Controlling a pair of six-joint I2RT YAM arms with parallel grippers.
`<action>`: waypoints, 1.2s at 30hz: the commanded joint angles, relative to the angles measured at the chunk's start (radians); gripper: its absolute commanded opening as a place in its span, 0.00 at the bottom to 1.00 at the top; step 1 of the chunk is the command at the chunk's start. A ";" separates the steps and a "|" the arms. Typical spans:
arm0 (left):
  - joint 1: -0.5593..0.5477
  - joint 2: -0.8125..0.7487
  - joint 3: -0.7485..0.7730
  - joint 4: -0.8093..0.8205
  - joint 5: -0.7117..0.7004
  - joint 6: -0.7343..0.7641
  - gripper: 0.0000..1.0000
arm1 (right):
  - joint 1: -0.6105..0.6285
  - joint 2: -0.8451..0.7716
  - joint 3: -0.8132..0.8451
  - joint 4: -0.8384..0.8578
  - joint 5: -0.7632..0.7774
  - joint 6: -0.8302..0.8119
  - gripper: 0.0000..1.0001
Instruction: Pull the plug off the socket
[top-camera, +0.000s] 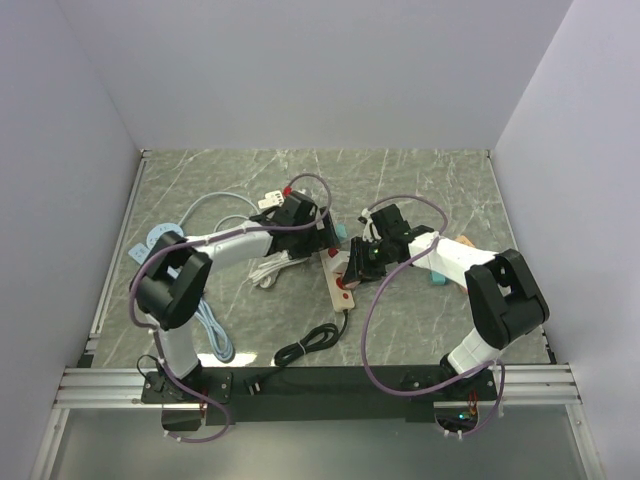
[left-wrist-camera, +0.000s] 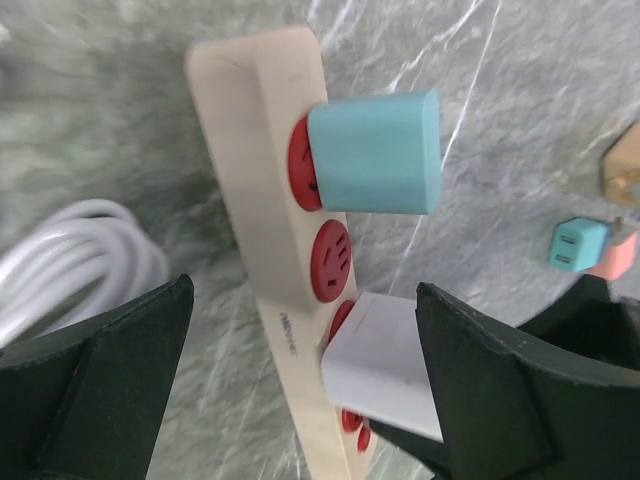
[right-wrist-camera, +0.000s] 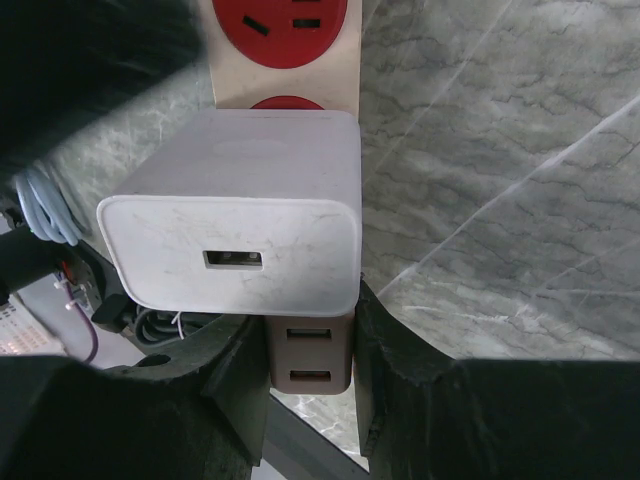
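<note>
A beige power strip (top-camera: 338, 290) with red sockets lies mid-table. In the left wrist view the power strip (left-wrist-camera: 255, 150) holds a teal plug (left-wrist-camera: 375, 152) in its top socket and a white plug (left-wrist-camera: 380, 365) lower down. My left gripper (left-wrist-camera: 300, 390) is open, its fingers (left-wrist-camera: 100, 390) standing either side of the strip and the white plug. In the right wrist view the white plug (right-wrist-camera: 235, 225) shows a USB port. Just below it, my right gripper (right-wrist-camera: 310, 345) is shut on a pinkish-brown plug (right-wrist-camera: 310, 360) with two USB ports.
A coiled white cable (left-wrist-camera: 70, 250) lies left of the strip. The strip's black cord (top-camera: 308, 345) runs toward the near edge. Loose teal (top-camera: 440, 277) and peach (top-camera: 465, 243) adapters sit to the right. A pale blue cable (top-camera: 215, 335) lies on the left.
</note>
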 joint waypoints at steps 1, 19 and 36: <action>-0.034 0.039 0.040 -0.012 -0.027 -0.014 0.98 | -0.009 -0.045 -0.011 -0.001 -0.065 0.045 0.00; -0.092 0.136 0.014 0.117 0.073 -0.083 0.69 | -0.041 -0.032 -0.074 0.183 -0.235 0.178 0.00; -0.100 0.063 -0.101 0.069 -0.020 -0.052 0.01 | -0.133 -0.142 -0.004 -0.048 -0.159 0.043 0.00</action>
